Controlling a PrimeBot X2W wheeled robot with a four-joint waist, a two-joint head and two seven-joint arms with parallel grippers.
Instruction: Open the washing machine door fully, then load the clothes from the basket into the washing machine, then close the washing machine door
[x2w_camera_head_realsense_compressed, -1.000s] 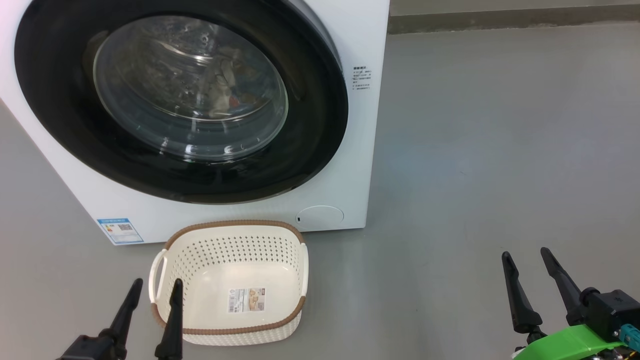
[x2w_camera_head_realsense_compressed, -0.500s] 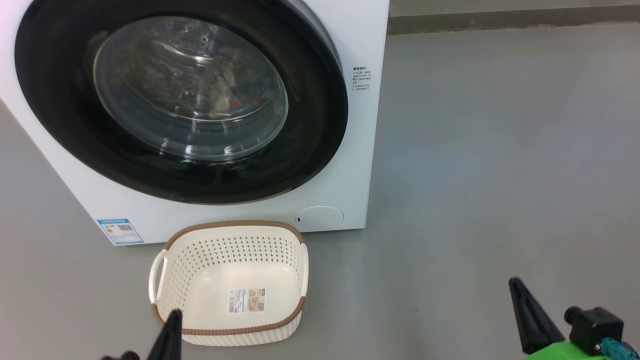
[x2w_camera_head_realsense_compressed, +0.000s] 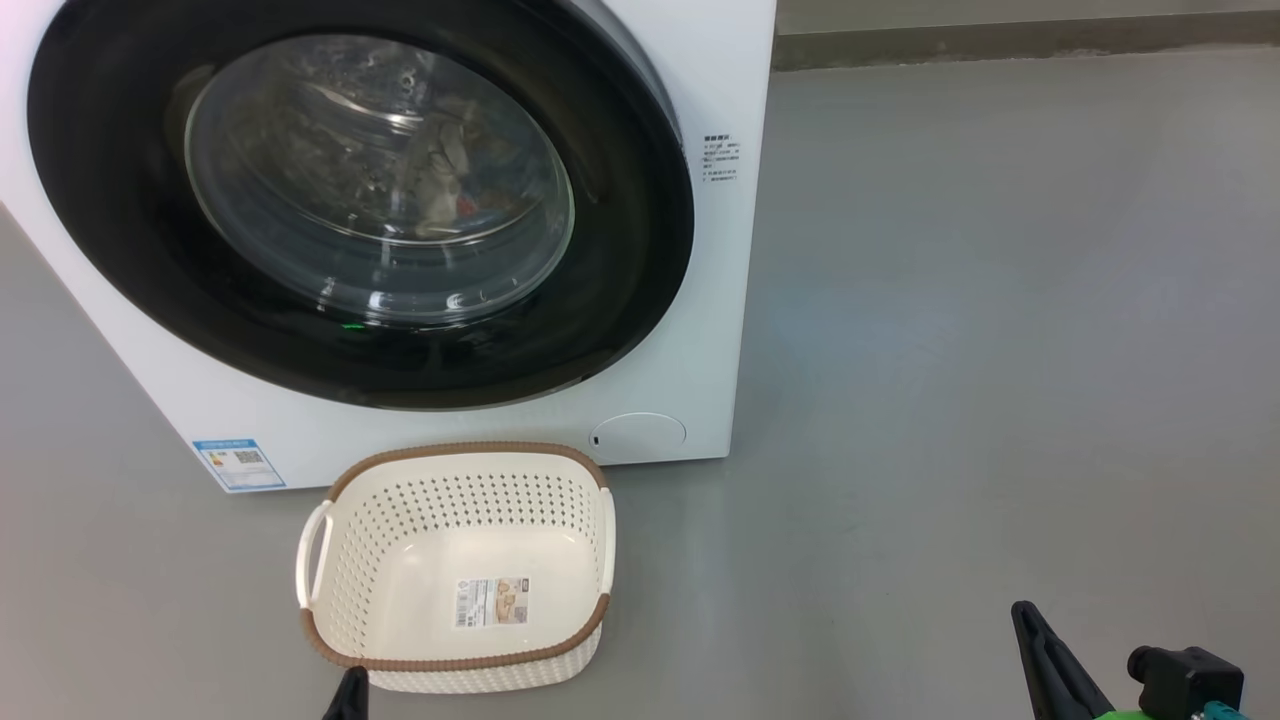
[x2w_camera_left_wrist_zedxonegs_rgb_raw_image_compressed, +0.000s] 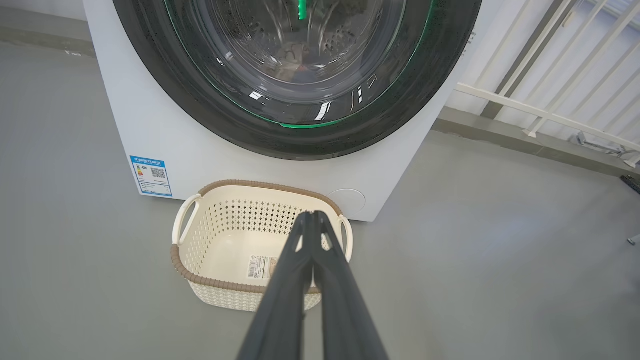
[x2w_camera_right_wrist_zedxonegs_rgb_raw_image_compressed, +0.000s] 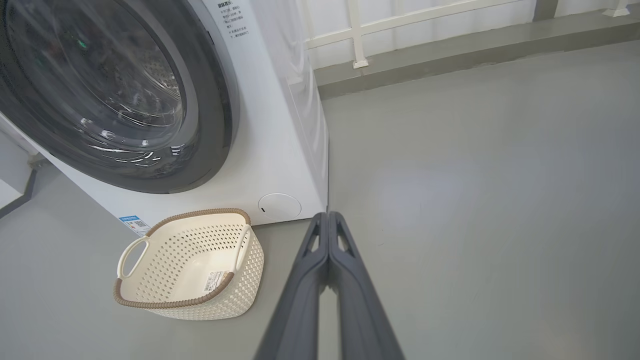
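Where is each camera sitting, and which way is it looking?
Head view: on the robot's head, facing forward and down at the washing machine door and empty basket; left end effector and right end effector tips poke up.
Left wrist view: on that wrist, looking along its shut fingers at basket and door.
Right wrist view: on that wrist, farther right, along its shut fingers toward the floor.
Both wrist views share the white railing.

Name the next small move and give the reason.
Probably just park and stop: the washing machine door sits shut on the washing machine, clothes show behind its glass, the basket is empty, and the left end effector and right end effector are closed on nothing.
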